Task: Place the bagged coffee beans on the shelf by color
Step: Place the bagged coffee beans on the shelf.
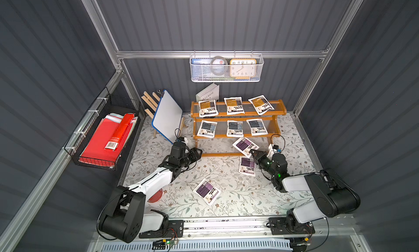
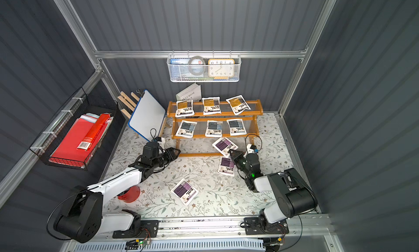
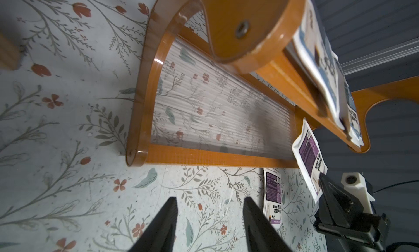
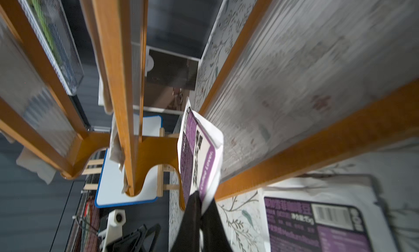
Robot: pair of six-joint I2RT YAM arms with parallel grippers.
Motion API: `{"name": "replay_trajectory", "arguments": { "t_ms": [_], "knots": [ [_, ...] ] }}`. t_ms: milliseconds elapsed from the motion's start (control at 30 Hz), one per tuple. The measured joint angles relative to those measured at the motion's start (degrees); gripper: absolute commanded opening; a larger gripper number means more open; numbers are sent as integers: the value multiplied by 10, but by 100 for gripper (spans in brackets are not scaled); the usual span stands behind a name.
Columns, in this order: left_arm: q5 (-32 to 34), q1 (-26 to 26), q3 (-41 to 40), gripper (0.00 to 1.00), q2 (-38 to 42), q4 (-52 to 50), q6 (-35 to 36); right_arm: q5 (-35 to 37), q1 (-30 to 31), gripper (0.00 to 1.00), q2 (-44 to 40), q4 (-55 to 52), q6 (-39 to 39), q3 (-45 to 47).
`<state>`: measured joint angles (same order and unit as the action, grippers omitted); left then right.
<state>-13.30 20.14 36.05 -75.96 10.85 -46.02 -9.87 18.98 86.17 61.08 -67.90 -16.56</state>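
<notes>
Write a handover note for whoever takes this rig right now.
Left claw: open, empty, by the left end of the orange-brown wooden three-tier shelf.
Right claw: shut on a purple-labelled white coffee pouch, held over the bottom tier.
Done: three mustard-yellow pouches on top tier, three blue-grey pouches on middle tier.
Left: release the held pouch; shelve two more purple pouches lying on the floral tabletop.
</notes>
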Motion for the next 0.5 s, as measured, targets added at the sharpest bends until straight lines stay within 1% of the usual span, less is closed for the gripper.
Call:
{"name": "replay_trajectory", "arguments": {
  "t_ms": [200,500],
  "knots": [
    [6,0,0,51,0,-3,-2,73,-14,0,-5,-16,-31,-7],
    [5,0,0,51,-9,-3,-3,123,-48,0,44,-24,-91,-57]
  ]
}}
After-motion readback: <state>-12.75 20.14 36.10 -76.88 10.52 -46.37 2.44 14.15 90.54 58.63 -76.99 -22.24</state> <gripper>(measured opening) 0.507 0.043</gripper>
